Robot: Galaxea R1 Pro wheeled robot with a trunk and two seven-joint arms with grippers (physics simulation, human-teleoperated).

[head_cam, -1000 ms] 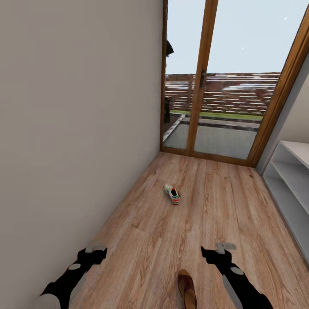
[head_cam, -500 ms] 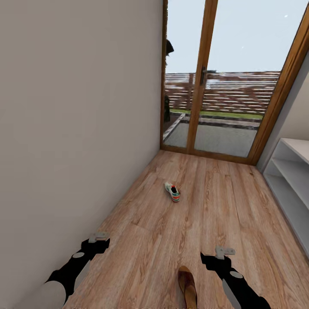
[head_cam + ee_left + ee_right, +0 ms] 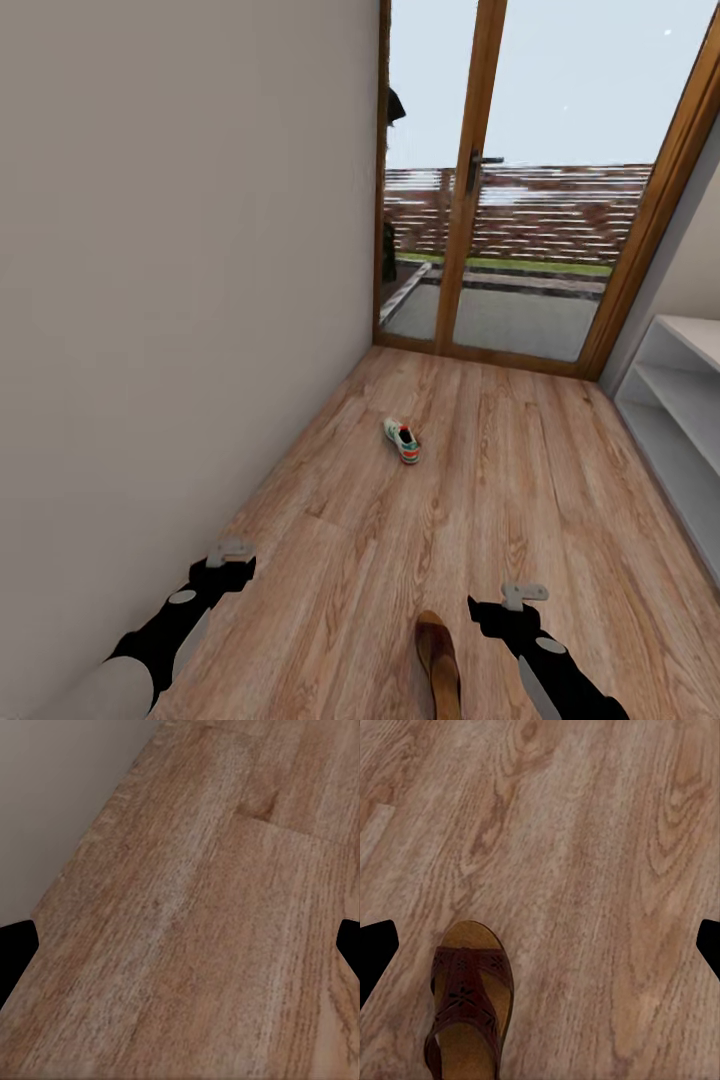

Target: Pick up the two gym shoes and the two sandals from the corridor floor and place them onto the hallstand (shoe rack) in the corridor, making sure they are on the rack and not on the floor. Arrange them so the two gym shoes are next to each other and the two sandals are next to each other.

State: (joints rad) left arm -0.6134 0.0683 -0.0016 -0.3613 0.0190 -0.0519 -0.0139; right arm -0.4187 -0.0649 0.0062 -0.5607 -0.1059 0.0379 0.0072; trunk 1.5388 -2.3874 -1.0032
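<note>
Corridor floor (image 3: 520, 480): plank. Hallstand (image 3: 680, 400): far right, no shoes visible. Gym shoe (image 3: 402, 442): mid-floor, far. Sandal (image 3: 438, 655): near, just left of right gripper (image 3: 508, 605). Left gripper (image 3: 226, 562). Both wide open, empty. Risk: thin sandal may slip from the fingers.

Left hand (image 3: 229, 552) and right hand (image 3: 523, 594) hang empty, fingers spread.

I've got open floor (image 3: 520, 470) ahead, wide lane down the middle. Wall (image 3: 180, 280) hems my left arm close. Rack (image 3: 680, 410) lines the right edge, well apart from my right gripper (image 3: 510, 600). Sandal (image 3: 438, 655) lies just beside that gripper, on its inner side. Lone shoe (image 3: 402, 441) sits mid-corridor, bare planks all round it. Glass door (image 3: 520, 200) closes the far end.
</note>
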